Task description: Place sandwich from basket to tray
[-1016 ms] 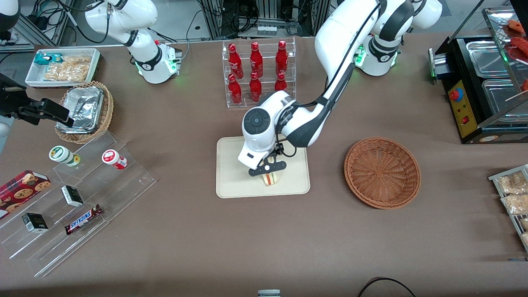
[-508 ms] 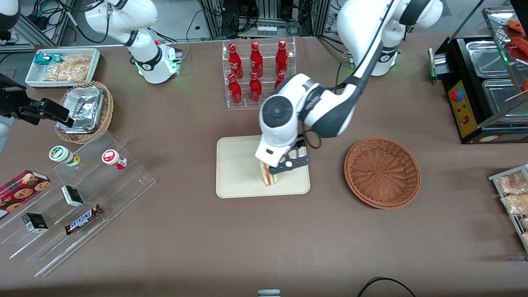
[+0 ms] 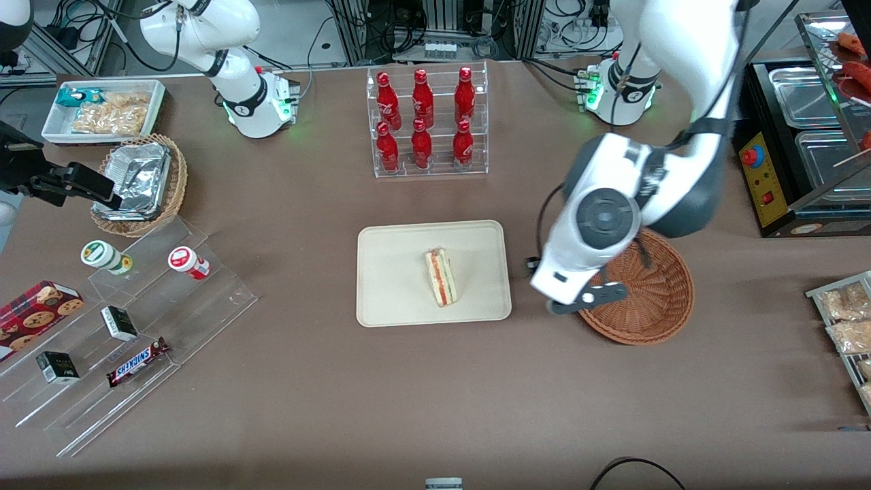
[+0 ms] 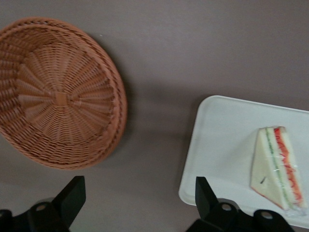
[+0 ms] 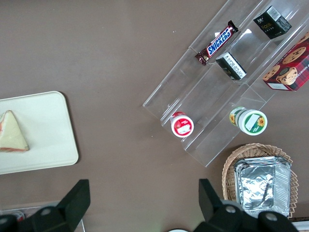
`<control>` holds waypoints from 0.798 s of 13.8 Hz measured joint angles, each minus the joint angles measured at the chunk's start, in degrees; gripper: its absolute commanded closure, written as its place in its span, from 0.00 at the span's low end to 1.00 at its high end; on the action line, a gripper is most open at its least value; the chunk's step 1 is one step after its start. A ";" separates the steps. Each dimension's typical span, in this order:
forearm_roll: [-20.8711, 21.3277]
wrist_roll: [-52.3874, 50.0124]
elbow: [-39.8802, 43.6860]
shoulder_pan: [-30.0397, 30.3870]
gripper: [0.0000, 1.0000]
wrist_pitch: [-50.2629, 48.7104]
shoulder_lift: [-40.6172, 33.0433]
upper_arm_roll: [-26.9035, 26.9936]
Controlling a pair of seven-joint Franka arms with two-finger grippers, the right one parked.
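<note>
White-bread triangular sandwich with red and green filling lies on the cream rectangular plastic tray. Beside the tray, the left arm's gripper, jaws apart and empty, hangs above the rim of the round reddish-brown wicker basket nearest the tray.

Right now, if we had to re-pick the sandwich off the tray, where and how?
Come from above the sandwich and pinch its two flat bread faces mid-wedge. It lies free on the tray, layered edge showing. The open end effector hangs over the basket rim.

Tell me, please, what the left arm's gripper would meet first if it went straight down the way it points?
Probably bare brown tabletop, between the reddish-brown woven wicker basket and the cream rectangular plastic tray; the open gripper points there.
</note>
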 measured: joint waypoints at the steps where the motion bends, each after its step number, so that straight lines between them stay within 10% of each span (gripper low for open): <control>1: 0.00 1.91 -1.81 1.42 0.00 -0.14 -1.70 0.03; 11: 0.02 16.38 -10.50 17.39 0.00 -7.52 -17.10 -6.28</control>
